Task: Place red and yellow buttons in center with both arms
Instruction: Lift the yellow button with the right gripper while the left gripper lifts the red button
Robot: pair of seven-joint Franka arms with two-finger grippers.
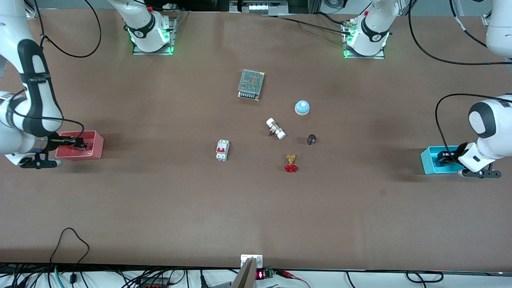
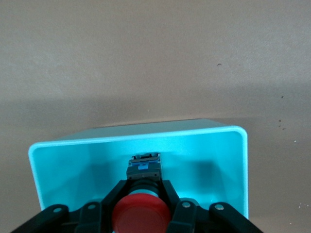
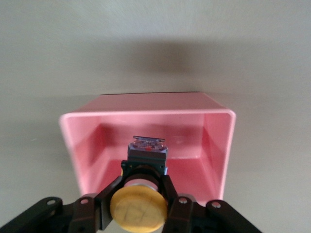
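The red button [image 2: 141,213] lies in the cyan bin [image 2: 233,160] at the left arm's end of the table. Its long axis stands roughly upright to the bin floor, cap toward the wrist camera and black body down toward the bin's floor. The left gripper [image 2: 142,194] is down in the bin with its fingers [image 2: 171,194] pinched on the neck just under the cap.

The yellow button [image 3: 138,209] is held the same way over the pink bin [image 3: 226,145] at the right arm's end, cap toward the camera, body down toward the bin's floor. The right gripper [image 3: 141,191] pinches its neck.

Both caps are round mushroom domes; the bodies are short, blocky and black with small metal terminals at the end. The bins are glossy plastic with rounded rims.

The center [image 1: 256,180] is matte brown tabletop. On it stand a mesh-covered metal box [image 1: 251,84], a light-blue domed button [image 1: 302,107], a white and metal fitting [image 1: 275,128], a small dark knob [image 1: 311,139], a white breaker [image 1: 222,150] with a red switch, and a brass valve [image 1: 291,163] with a red handwheel.
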